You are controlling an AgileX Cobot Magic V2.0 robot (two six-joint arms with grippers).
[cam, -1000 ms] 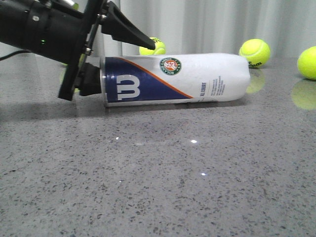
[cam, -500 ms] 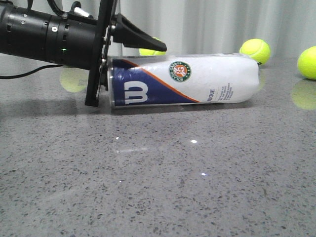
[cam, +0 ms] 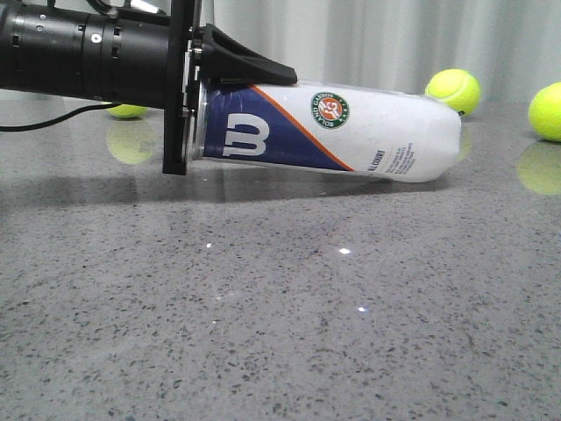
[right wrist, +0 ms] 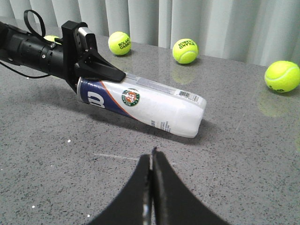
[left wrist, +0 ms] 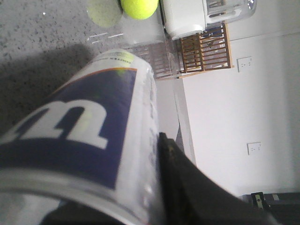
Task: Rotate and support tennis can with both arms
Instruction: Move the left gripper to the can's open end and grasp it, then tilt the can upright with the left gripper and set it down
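Note:
The tennis can (cam: 368, 136) is a white tube with a navy panel, an orange stripe and a round green logo. It lies tilted on the grey table, its left end raised and its right end resting on the surface. My left gripper (cam: 250, 88) is shut on that raised left end. One black finger (left wrist: 187, 183) presses along the side of the can (left wrist: 93, 117); the other finger is hidden. In the right wrist view my right gripper (right wrist: 151, 157) is shut and empty, hovering over the table in front of the can (right wrist: 150, 103), apart from it.
Tennis balls lie behind the can on the speckled table (cam: 280, 316): two at the right (cam: 452, 92) (cam: 548, 111) and one at the left behind the arm (cam: 127, 110). The right wrist view shows four balls by the curtain (right wrist: 119, 43) (right wrist: 185, 50) (right wrist: 281, 76).
The left gripper slid onto the can's left end and closed, then lifted it. The can went from lying flat to tilted, right end still down.

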